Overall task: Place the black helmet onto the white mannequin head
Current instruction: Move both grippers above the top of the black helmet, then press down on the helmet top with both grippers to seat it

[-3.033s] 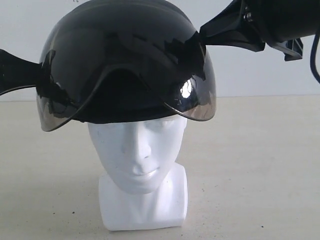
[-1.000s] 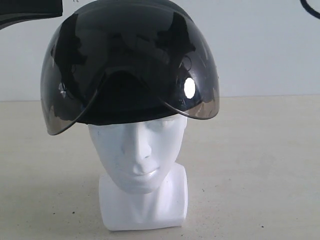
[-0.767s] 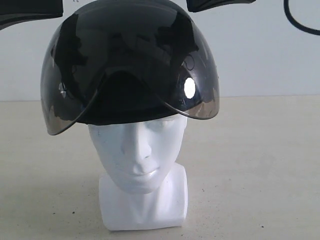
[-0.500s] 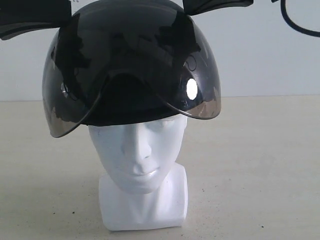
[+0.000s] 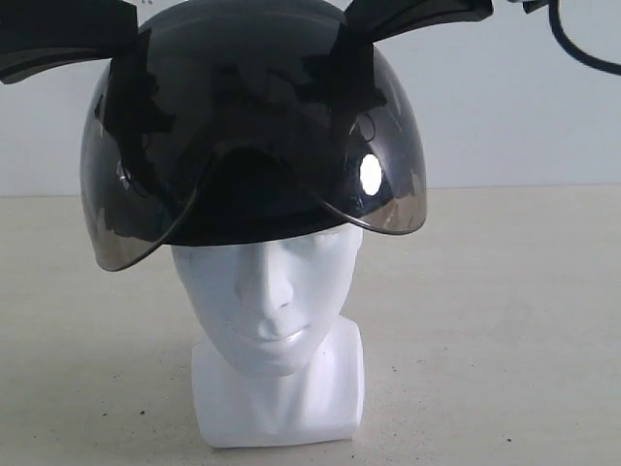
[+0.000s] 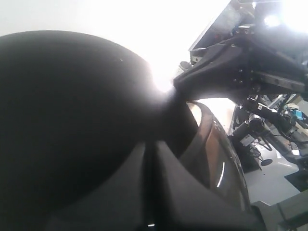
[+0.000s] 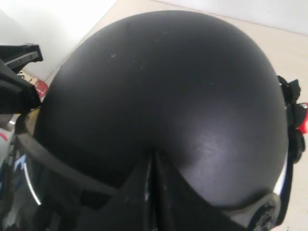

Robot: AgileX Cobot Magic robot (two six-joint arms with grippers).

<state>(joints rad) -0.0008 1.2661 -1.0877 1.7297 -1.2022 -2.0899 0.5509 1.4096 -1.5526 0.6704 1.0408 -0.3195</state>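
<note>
I see the black helmet (image 5: 247,97) sitting on the white mannequin head (image 5: 264,291), down to the brow, with the left gripper (image 6: 151,147) and right gripper (image 7: 153,158) both closed tight, holding nothing, tips at the shell.

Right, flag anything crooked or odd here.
The rounded matte-black helmet sits askew on the glossy white mannequin head: its smoky translucent visor hangs lower on the exterior view's left than on its right. Nothing looks damaged.
</note>
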